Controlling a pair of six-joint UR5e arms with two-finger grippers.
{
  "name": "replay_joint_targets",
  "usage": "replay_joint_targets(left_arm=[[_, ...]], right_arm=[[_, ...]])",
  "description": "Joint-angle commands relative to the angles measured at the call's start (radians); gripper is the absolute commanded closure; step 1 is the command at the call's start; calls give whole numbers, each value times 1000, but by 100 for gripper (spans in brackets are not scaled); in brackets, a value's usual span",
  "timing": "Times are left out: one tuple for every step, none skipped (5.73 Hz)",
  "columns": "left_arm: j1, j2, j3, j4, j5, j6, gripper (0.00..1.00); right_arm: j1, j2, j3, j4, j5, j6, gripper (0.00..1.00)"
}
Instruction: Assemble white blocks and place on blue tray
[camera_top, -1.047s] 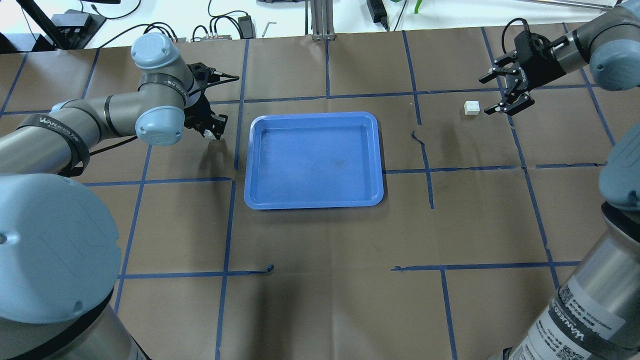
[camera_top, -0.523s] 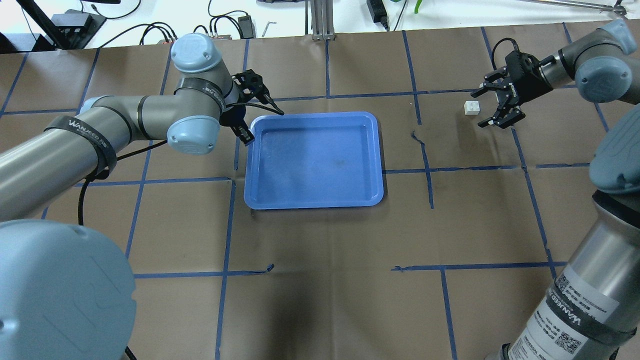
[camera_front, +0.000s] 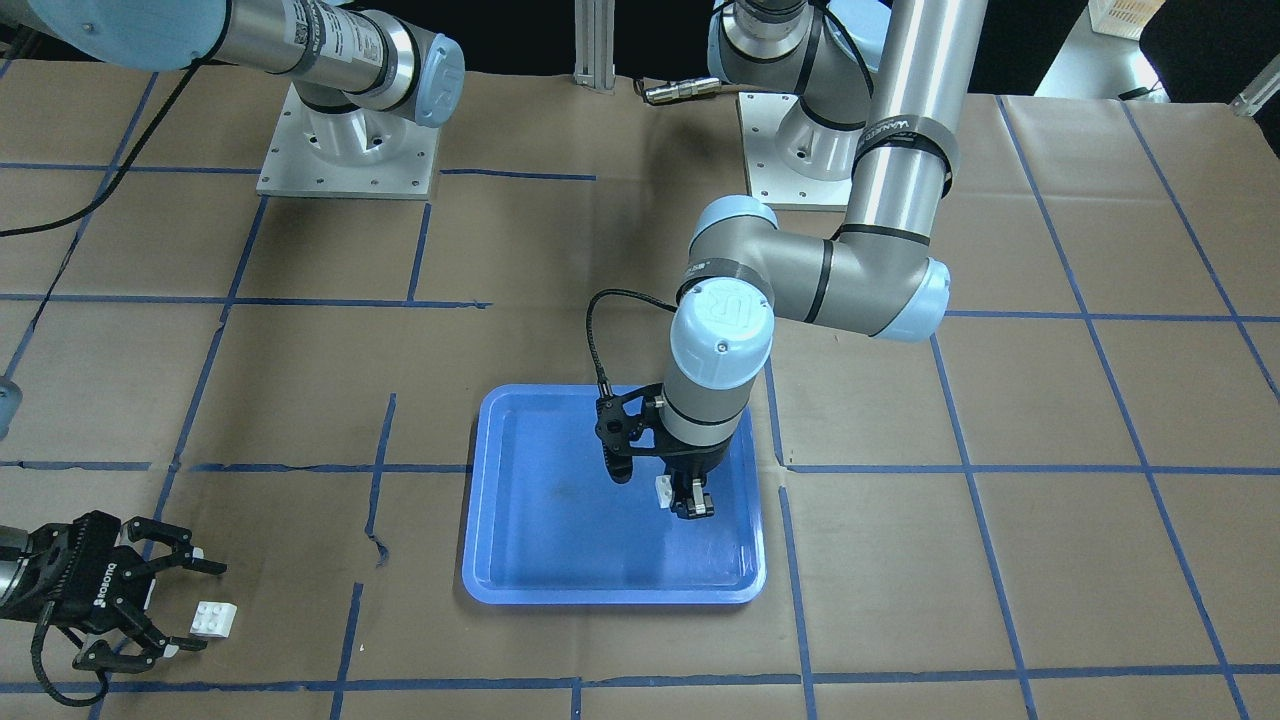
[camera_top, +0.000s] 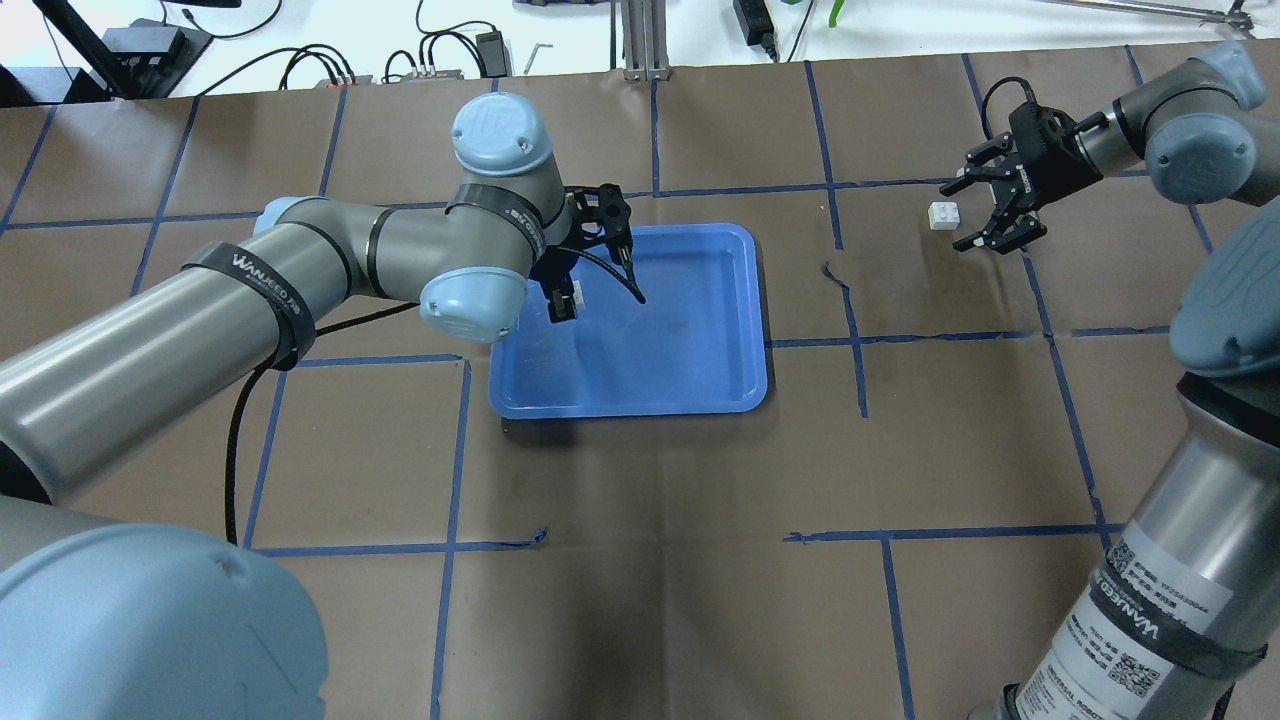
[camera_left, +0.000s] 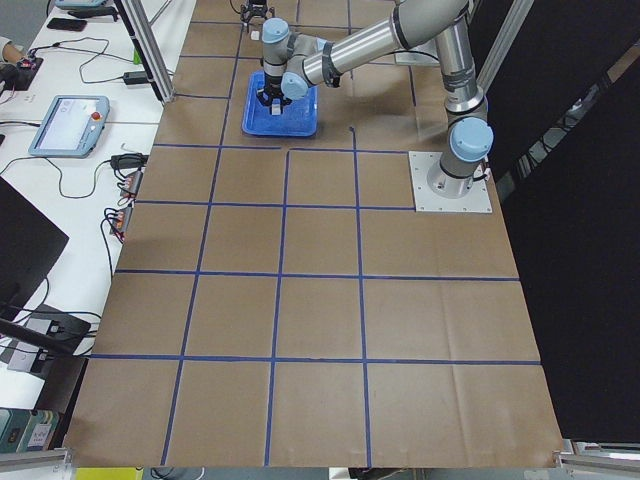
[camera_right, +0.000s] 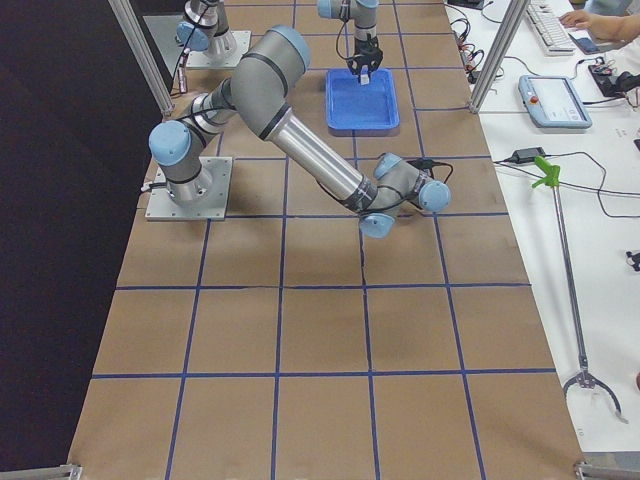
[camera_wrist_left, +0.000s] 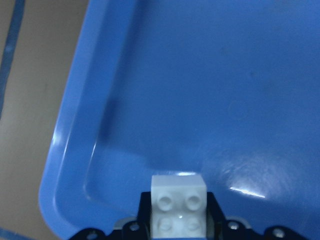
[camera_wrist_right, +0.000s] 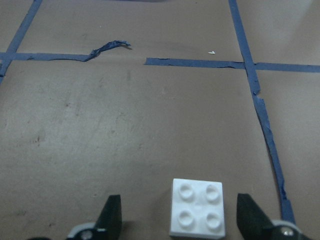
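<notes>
White block (camera_wrist_left: 178, 205) clamped in left gripper (camera_front: 688, 505) over blue tray (camera_top: 700, 330) | right gripper (camera_top: 955, 215) open, straddling second white block (camera_wrist_right: 197, 206)

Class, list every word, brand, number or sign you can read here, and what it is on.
"WANJEED": black band on the left arm; also on the right arm, on its strap.
"ROBOTIQ": side of the right gripper.
"UR": joint cap on the left arm.
Stickers on the right arm: too small to read.
</notes>
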Motion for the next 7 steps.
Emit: replay_joint_targets(left_arm=[[-21,-24,2,10,-35,53,82],[-26,-30,-5,8,-35,53,76],[-27,-27,-10,10,-33,48,25],[-27,-17,-11,11,-35,42,1],[-26,11,-4,-4,-29,44,1],[-21,54,14,-53,-29,44,1],[-12,159,50,-231,-29,42,1]], right_arm=[[0,-1,-3,0,-1,-24,60],[0,-7,-3,0,-1,-30,70],[0,-18,-4,7,-1,-29,74],[0,-80,3,22,-10,-26,74],[1,-143,23,45,-12,-27,74],[5,-214,84,91,-5,-29,74],[15,-305,192,89,-1,-23,74]])
